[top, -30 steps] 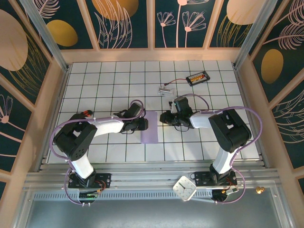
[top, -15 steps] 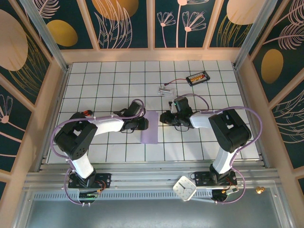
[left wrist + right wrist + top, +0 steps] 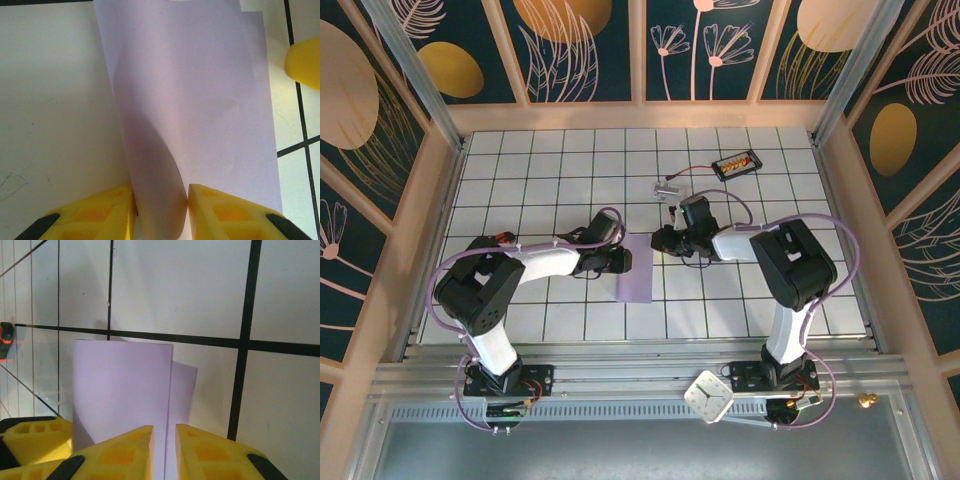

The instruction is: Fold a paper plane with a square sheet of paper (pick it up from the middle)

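**Desk:** Where does the paper lie, and which arm has it?

**Floor:** We see the square sheet of paper [image 3: 636, 275] on the tiled table [image 3: 520, 180] between our two arms. It is folded to a narrow strip, its long axis running from near edge to far. Our left gripper [image 3: 622, 262] meets the left long edge at mid-length and pinches a raised hump of paper.

**Desk:** And the right?

**Floor:** Our right gripper [image 3: 660, 240] sits at the strip's far right corner, its fingers almost pressed together. We cannot tell whether it nips the edge. The left is nearer the middle.

**Desk:** What do the wrist cameras add?

**Floor:** From above, the strip looks flat. The left wrist view shows the paper bowing up between the jaws. The right wrist view shows two layers, the upper not quite covering the lower.
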